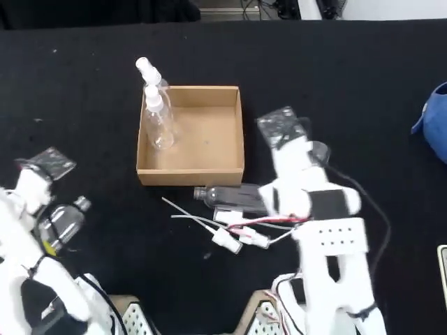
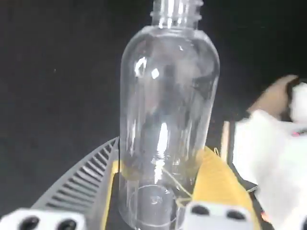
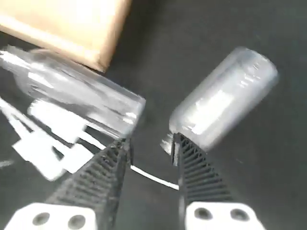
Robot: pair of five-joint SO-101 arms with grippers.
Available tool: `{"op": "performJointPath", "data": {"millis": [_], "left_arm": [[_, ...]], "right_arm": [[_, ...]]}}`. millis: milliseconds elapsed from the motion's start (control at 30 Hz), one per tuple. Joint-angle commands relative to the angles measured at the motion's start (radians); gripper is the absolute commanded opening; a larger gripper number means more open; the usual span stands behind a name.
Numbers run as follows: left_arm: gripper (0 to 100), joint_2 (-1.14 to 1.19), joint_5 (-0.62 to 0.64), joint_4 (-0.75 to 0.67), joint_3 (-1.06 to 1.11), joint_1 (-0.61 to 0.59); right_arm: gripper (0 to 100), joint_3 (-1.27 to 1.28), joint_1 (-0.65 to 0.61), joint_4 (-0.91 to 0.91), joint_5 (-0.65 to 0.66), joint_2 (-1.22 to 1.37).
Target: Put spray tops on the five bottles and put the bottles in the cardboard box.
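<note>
Seemingly left gripper clasps a capless bottle

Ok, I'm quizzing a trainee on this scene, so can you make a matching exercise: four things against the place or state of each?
1 topped bottle
2 loose spray tops
3 left end effector
4 right end effector

A open and empty
B inside the cardboard box
C shut on a bare bottle
D on the table in front of the box

Pairs: 1-B, 2-D, 3-C, 4-A
</note>
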Motion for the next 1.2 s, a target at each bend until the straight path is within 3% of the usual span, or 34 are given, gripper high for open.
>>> {"op": "performJointPath", "data": {"millis": [0, 167, 300, 467, 533, 700, 967, 1167], "left_arm": [[5, 0.092, -0.114, -0.213, 0.068, -0.125], [5, 0.288, -0.114, -0.393, 0.082, -0.245], [6, 0.391, -0.114, -0.433, 0.025, -0.317], [22, 0.425, -0.114, -0.433, -0.031, -0.343], [27, 0.423, -0.112, -0.431, -0.035, -0.337], [25, 0.422, -0.037, -0.425, -0.053, -0.289], [25, 0.423, 0.075, -0.233, -0.154, -0.139], [25, 0.434, 0.106, -0.359, -0.099, -0.110]], "right_arm": [[12.7, 0.062, -0.092, -0.109, -0.040, 0.012], [12.7, 0.213, -0.104, -0.267, -0.049, 0.010], [12.7, 0.263, -0.100, -0.321, -0.046, 0.008], [12.7, 0.266, -0.103, -0.324, -0.046, 0.008], [12.7, 0.266, -0.103, -0.325, -0.046, 0.010], [12.7, 0.275, -0.104, -0.328, -0.046, 0.010], [12.7, 0.282, -0.104, -0.328, -0.046, 0.010], [12.7, 0.282, -0.104, -0.328, -0.046, 0.010]]}}
